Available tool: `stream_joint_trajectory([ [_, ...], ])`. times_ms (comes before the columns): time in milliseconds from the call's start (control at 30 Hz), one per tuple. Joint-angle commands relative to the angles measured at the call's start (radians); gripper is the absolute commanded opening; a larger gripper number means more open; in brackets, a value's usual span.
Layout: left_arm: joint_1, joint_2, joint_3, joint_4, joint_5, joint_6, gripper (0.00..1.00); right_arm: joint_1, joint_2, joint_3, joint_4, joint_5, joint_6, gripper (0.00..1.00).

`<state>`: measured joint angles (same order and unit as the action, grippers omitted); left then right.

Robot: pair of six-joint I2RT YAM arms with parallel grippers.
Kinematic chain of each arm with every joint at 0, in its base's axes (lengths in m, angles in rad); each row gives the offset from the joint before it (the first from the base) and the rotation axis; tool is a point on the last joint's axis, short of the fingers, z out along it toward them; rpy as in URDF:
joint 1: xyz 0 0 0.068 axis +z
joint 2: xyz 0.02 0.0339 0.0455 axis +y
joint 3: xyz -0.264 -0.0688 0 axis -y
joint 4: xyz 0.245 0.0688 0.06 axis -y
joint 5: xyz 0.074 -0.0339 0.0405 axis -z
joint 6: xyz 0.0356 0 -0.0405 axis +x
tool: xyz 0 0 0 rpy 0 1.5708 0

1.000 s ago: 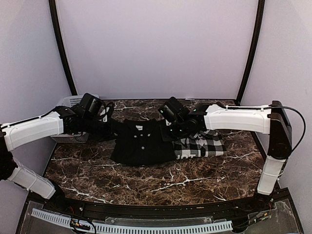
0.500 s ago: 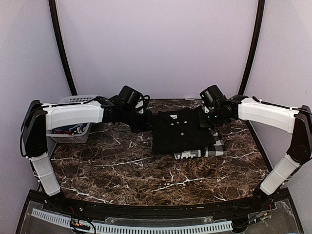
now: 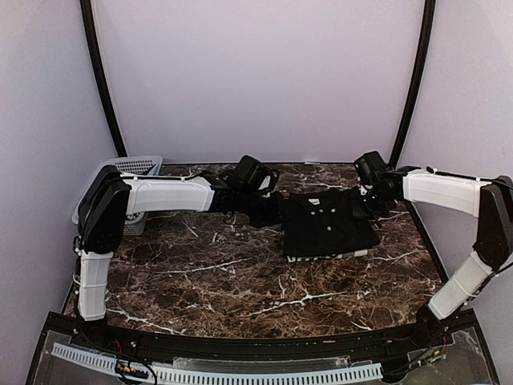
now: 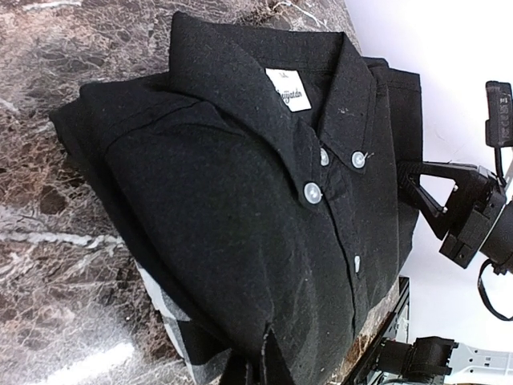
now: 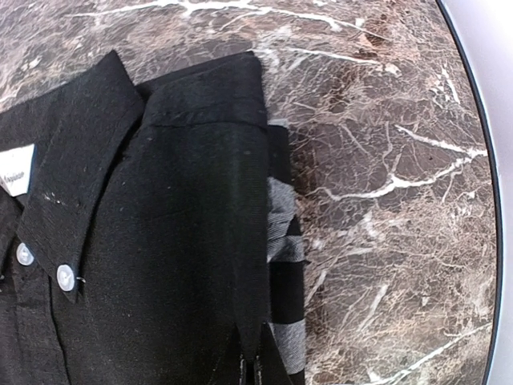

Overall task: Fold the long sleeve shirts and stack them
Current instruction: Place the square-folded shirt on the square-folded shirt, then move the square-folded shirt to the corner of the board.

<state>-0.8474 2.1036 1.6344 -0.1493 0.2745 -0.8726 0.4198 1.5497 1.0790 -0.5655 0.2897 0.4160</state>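
Observation:
The plain black shirt (image 3: 329,228) lies folded, collar to the back, on top of the black-and-white checked shirt (image 3: 325,257), of which only a strip shows along the near edge. My left gripper (image 3: 280,212) is shut on the black shirt's left edge. In the left wrist view (image 4: 258,359) it pinches the black shirt (image 4: 264,200), with the checked shirt (image 4: 160,298) peeking out below. My right gripper (image 3: 368,206) is shut on the shirt's right edge. In the right wrist view (image 5: 247,365) it pinches the black cloth (image 5: 160,241), with checks (image 5: 284,250) beside it.
A white lattice basket (image 3: 128,170) stands at the back left, behind the left arm. The dark marble table (image 3: 216,281) ends close to the right of the shirts. A black frame post (image 3: 410,88) rises at the back right.
Both arms have carried the black shirt to the right. It was left of the checked shirt one second ago and now covers nearly all of it.

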Motion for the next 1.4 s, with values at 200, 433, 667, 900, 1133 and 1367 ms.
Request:
stream_joint_trajectory([
  [200,-0.01,0.055,0.044,0.036,0.019,-0.02,0.0,-0.04,-0.007,-0.034,0.06,-0.003,-0.008,0.0],
  [433,-0.008,0.097,0.005,0.035,-0.002,-0.022,0.08,-0.06,0.004,-0.052,0.051,0.011,0.007,0.28],
  [667,-0.005,0.084,0.043,-0.028,-0.051,0.026,0.45,-0.06,-0.044,-0.007,0.012,0.029,0.016,0.74],
  [900,0.015,-0.019,0.034,-0.067,-0.101,0.08,0.69,-0.003,-0.113,0.032,0.014,-0.055,0.01,0.86],
  [1133,0.063,-0.192,-0.108,-0.055,-0.148,0.134,0.99,0.135,-0.143,0.035,0.08,-0.161,0.055,0.99],
  [1367,0.134,-0.393,-0.273,-0.036,-0.18,0.151,0.99,0.356,-0.107,0.047,0.137,-0.19,0.171,0.99],
])
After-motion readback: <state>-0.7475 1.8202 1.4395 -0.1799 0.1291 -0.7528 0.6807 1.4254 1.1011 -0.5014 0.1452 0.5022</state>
